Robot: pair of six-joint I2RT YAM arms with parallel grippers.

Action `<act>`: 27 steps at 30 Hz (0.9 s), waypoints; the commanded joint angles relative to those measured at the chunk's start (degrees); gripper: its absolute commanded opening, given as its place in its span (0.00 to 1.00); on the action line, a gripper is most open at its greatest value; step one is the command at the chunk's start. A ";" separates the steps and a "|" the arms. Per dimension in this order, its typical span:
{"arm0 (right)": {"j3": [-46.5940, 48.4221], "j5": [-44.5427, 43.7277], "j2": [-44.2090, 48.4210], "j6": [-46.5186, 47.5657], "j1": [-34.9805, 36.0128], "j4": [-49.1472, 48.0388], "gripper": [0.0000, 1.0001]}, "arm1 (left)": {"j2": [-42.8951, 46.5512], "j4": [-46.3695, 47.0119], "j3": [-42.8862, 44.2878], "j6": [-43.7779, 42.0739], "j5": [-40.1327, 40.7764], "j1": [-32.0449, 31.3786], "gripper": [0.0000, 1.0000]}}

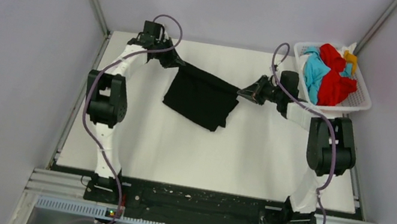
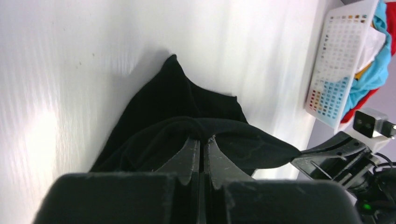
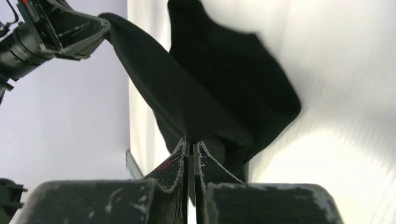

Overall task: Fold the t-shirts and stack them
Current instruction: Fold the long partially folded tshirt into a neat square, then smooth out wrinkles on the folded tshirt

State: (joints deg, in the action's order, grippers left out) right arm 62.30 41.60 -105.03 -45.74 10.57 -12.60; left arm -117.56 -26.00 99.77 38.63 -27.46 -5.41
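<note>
Closest to me, my left fingers [image 2: 200, 145] are pressed together on a fold of the black t-shirt [image 2: 177, 105]. The cloth comes out right at their tips. My right fingers [image 3: 189, 148] are clamped in the same way on another part of its edge, and the cloth comes out right at their tips too.

The upper edge of the shirt runs stretched from one pair of fingers to the other, above the bench [image 1: 206, 162]. The rest hangs from it as a loose sheet toward the near side. I cannot tell if the lowest corner lies on the bench or only comes close to it. Sleeves and collar I cannot make out; all is one black mass. In both wrist views the bench surface is smeared.

Farther, at the far right corner, stands the white basket [image 1: 361, 106], well apart from the black shirt. In it lie the red t-shirt [image 1: 335, 80], the turquoise-blue t-shirt [image 1: 314, 70] on its left, and the orange-yellow t-shirt [image 1: 350, 57], mostly covered, with only a small piece showing at the far rim. In the left wrist view the basket is cut off at the edge.
</note>
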 commanded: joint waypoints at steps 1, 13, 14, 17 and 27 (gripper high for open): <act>7.14 -7.32 -3.83 3.15 -1.62 1.62 0.00 | -6.17 0.84 9.19 -1.35 -0.67 0.84 0.03; 21.19 -12.36 -8.06 8.48 -2.31 12.50 0.99 | -11.20 6.53 21.06 2.54 -5.81 -0.34 0.99; 20.02 -12.78 -6.35 8.67 -1.86 12.21 0.99 | -9.66 6.66 19.44 1.48 -5.52 -0.83 0.99; 15.89 -12.37 -1.71 8.58 0.55 11.13 0.99 | -6.09 7.37 15.52 -0.82 -5.28 -2.65 0.99; 5.77 5.90 -0.75 0.78 14.47 -5.38 0.99 | -16.35 5.13 20.66 1.32 -10.51 -5.61 0.99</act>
State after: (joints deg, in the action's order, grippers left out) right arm 70.76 39.24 -106.08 -41.93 21.15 -9.91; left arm -129.58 -20.34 118.26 39.05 -36.32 -11.05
